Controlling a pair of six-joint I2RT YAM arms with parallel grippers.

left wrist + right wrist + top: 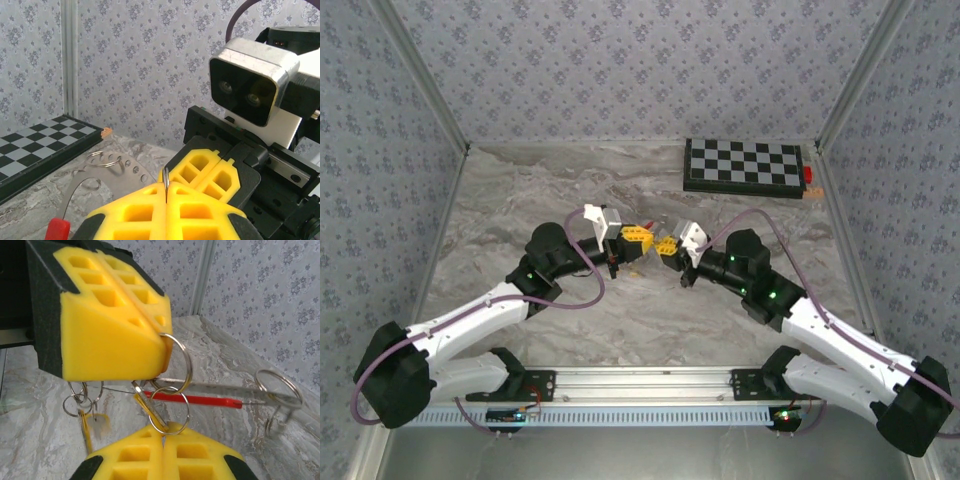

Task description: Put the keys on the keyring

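Observation:
The two grippers meet tip to tip above the middle of the table. My left gripper [636,240] [165,189] is shut on the edge of a grey metal ring, the keyring [183,362] [165,176]. A red bar [200,400] and a grey metal strip [220,386] run behind it. My right gripper [666,246] [162,432] is shut on a yellow key's small split ring [186,407], which overlaps the keyring. Another yellowish key [86,432] hangs from small rings at the left. The left gripper's yellow fingers [110,335] stand above.
A folded chessboard [742,165] [35,145] lies at the back right with a small orange piece [811,190] beside it. A perforated metal strip [127,167] with a loose ring [103,159] stretches over the marbled table. Patterned walls close in three sides.

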